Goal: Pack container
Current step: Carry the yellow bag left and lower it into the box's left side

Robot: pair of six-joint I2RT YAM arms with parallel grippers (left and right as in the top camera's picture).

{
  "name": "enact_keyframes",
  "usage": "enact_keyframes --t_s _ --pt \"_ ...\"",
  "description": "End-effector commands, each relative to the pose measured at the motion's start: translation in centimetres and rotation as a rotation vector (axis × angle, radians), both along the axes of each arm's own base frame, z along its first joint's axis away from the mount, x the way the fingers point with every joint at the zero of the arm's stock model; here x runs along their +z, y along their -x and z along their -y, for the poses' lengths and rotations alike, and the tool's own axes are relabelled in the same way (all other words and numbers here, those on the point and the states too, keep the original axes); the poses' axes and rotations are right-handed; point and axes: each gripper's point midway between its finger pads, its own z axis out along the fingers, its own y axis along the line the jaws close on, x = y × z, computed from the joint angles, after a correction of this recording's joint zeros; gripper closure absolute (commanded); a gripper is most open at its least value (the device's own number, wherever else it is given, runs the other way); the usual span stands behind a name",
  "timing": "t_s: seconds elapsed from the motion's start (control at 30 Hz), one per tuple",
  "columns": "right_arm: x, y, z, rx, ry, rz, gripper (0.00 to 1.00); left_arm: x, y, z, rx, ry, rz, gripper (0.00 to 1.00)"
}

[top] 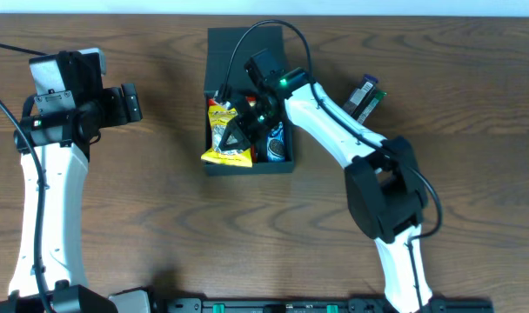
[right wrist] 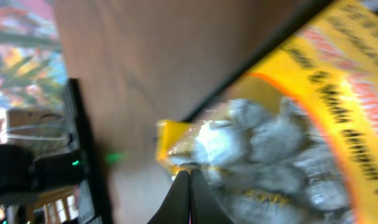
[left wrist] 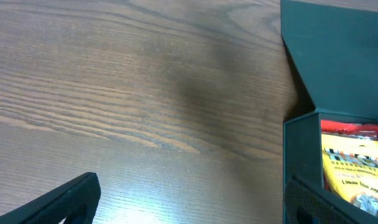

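The dark container [top: 247,167] stands open at the table's middle, its flap lid [top: 244,48] laid back. A yellow snack packet [top: 223,143] lies in its left part, one corner over the front left rim. My right gripper [top: 240,132] is down over this packet. In the right wrist view the fingers [right wrist: 190,172] are pressed together, pinching the packet's [right wrist: 288,143] clear window. My left gripper [top: 132,103] is open and empty, left of the container. In the left wrist view its fingers [left wrist: 192,199] frame bare table, with the container wall [left wrist: 301,155] and packet [left wrist: 357,168] at right.
A red packet [top: 217,106] and a dark blue packet [top: 276,143] also lie in the container. Two small dark packets [top: 364,97] lie on the table right of the container, behind my right arm. The wooden table [top: 143,200] spreads all round.
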Motion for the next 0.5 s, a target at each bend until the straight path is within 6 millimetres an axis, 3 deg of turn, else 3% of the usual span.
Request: enact_keyframes --t_s 0.0,0.13,0.27,0.4,0.47 --pt "-5.1 -0.9 1.1 -0.088 0.164 -0.039 0.99 0.0 -0.1 -0.2 0.012 0.010 0.001 0.05" --pt "-6.7 -1.6 1.7 -0.123 0.219 -0.029 0.99 0.0 -0.1 -0.2 0.012 0.010 0.001 0.05" --pt "-6.0 -2.4 1.7 -0.132 0.219 0.012 0.99 0.0 -0.1 -0.2 0.012 0.010 0.001 0.04" --pt "-2.6 -3.4 1.0 -0.139 0.169 0.078 0.99 0.0 -0.1 -0.2 0.012 0.010 0.001 0.04" --pt "1.1 -3.9 0.4 -0.126 0.104 0.143 0.99 0.0 -0.1 -0.2 0.012 0.010 0.001 0.05"
